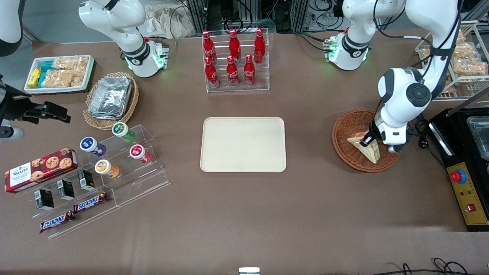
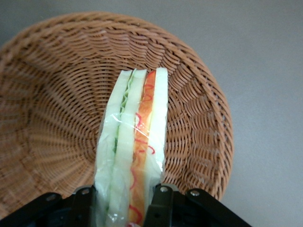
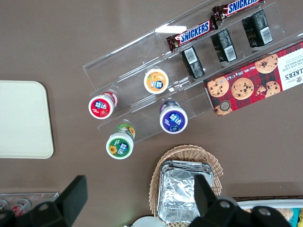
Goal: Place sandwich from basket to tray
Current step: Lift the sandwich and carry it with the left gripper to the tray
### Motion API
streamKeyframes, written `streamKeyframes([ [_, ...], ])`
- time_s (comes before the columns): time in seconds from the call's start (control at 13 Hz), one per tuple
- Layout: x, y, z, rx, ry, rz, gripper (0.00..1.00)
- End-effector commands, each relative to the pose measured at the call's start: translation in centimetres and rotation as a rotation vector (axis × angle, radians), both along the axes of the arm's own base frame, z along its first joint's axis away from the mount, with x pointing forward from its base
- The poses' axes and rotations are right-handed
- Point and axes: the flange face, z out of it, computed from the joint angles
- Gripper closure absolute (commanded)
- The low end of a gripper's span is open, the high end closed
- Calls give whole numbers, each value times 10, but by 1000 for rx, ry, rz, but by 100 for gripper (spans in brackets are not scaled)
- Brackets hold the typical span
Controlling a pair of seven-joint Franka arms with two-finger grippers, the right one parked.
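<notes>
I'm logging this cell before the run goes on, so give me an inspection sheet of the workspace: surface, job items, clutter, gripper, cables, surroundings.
Surface: brown table, no spills seen.
Sandwich: sandwich on edge in the basket, wrapped.
Tray: tray holds nothing, mid-table.
Clutter: cola bottles in a clear rack; toward the parked arm's end, foil containers, yogurt cups, cookie box, Snickers bars.
Gripper: gripper in the basket, fingers on either side of the sandwich, shut on it.
Cables: cables at the table edge nearest the camera.
Surroundings: control box with red button.
</notes>
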Motion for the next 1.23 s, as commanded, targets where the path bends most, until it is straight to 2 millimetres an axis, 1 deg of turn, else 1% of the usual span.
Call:
streamKeyframes([
  [0.0,31,-1,66,21,53,-78,100],
  [0.08,45,-3,96,20,66,-112,100],
  [0.23,63,-5,152,13,109,-200,100],
  [0.31,66,-17,175,11,104,-242,100],
  [0.46,65,-62,221,5,95,-347,100],
  [0.54,63,-97,246,0,70,-418,100],
  [0.69,54,-168,268,-24,27,-534,100],
  [0.77,46,-200,269,-39,23,-577,100],
  [0.85,39,-224,264,-50,29,-578,100],
  [0.92,30,-257,251,-61,42,-593,100],
  [1.0,25,-287,233,-56,39,-620,100],
  [1.08,23,-313,210,-41,24,-629,100],
  [1.15,23,-335,169,-25,50,-616,100],
])
